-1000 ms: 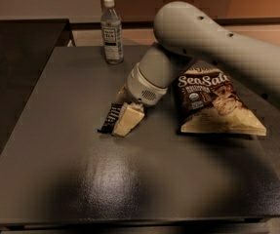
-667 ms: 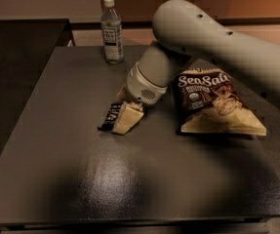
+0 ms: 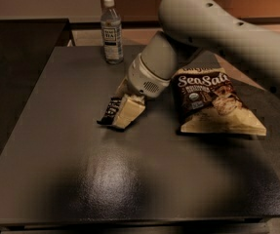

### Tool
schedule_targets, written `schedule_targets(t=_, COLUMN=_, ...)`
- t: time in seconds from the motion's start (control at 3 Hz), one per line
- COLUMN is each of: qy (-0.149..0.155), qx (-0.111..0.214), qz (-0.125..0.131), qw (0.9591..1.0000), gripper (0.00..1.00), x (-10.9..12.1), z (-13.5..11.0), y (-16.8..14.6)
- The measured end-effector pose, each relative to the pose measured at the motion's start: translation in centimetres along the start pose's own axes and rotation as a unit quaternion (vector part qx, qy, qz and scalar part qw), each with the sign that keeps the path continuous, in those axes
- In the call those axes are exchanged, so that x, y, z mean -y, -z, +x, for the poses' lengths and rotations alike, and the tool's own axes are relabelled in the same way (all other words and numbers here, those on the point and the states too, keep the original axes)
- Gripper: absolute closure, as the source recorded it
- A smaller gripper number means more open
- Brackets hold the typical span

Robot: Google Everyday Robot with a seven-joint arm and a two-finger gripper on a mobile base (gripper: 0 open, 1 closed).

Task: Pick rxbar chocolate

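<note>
The broad dark grey matte tabletop [image 3: 81, 179] spreads out under and all around the gripper, with most of its bare surface lying in front of it. The thick pale grey rounded robot arm [image 3: 217, 28] comes in from behind and to the right, ending in a ribbed light wrist right above the gripper. To the right of the gripper, near but apart from it, lies the large dark-and-cream "Sea Salt" chip bag [image 3: 212, 101], flat on the table. Well behind the gripper stands an upright clear plastic water bottle with a white cap [image 3: 112, 30], close to the far edge. The cream-coloured gripper [image 3: 125, 115] is down at the table surface, and it is closed on the rxbar chocolate. The rxbar chocolate [image 3: 109, 112], a small flat black wrapper with white lettering, sits held in the gripper, seemingly tilted up off the table. The likely risk is a weak hold: a thin, slick wrapper caught only at its edge could slip out or pivot when lifted, and a sideways drift to the right could nudge the chip bag.
</note>
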State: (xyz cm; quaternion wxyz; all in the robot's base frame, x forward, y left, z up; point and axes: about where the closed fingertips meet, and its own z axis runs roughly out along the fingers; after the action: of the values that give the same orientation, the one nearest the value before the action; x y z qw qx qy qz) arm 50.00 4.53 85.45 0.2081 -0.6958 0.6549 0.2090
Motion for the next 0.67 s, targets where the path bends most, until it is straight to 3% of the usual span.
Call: schedule_targets(t=0.67, qy=0.015, qx=0.036, qz=0.013, qw=0.9992, gripper=1.00, x=0.4, z=-3.3, y=4.9)
